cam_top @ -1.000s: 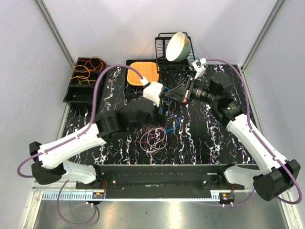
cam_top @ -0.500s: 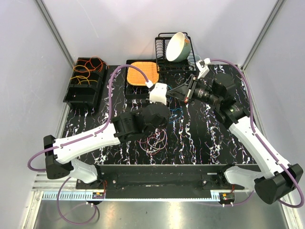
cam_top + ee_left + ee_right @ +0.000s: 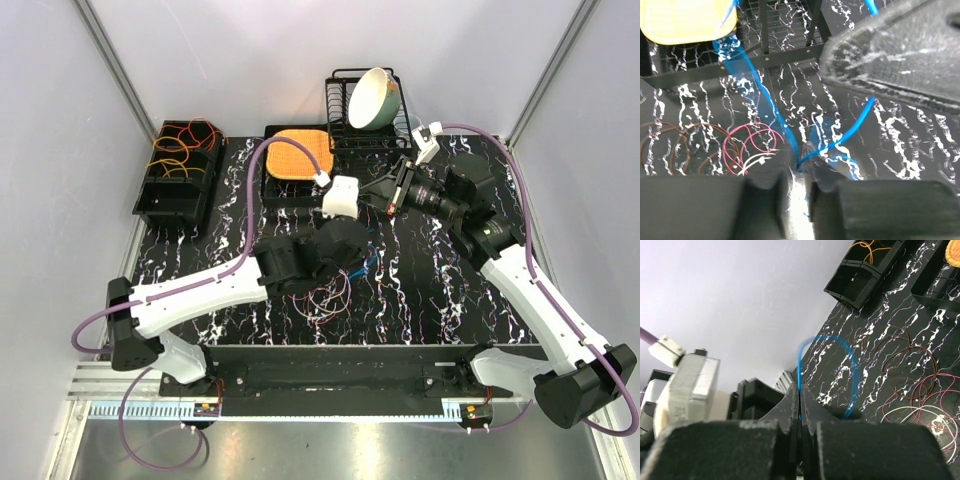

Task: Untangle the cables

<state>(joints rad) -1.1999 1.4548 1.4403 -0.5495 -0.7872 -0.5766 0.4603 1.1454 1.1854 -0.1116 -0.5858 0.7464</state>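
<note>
Though thin, the blue cable point(image 3: 852, 372) arcs smoothly.

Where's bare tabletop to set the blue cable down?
Bare: black marbled tabletop between the pile of thin wire loops and the right arm; also front-left, between the black plastic bin and the left arm. Crowded: centre, where both arms meet.

Far edge: dish rack point(image 3: 365, 135), mat tray point(image 3: 298, 158) and cable bin point(image 3: 178, 185) block.
Centre: left arm point(image 3: 200, 290) across, blue cable point(image 3: 747, 82) in the air, cable loops point(image 3: 325, 290) lying flat.
Right front: bare tabletop point(image 3: 420, 300), passable.
</note>
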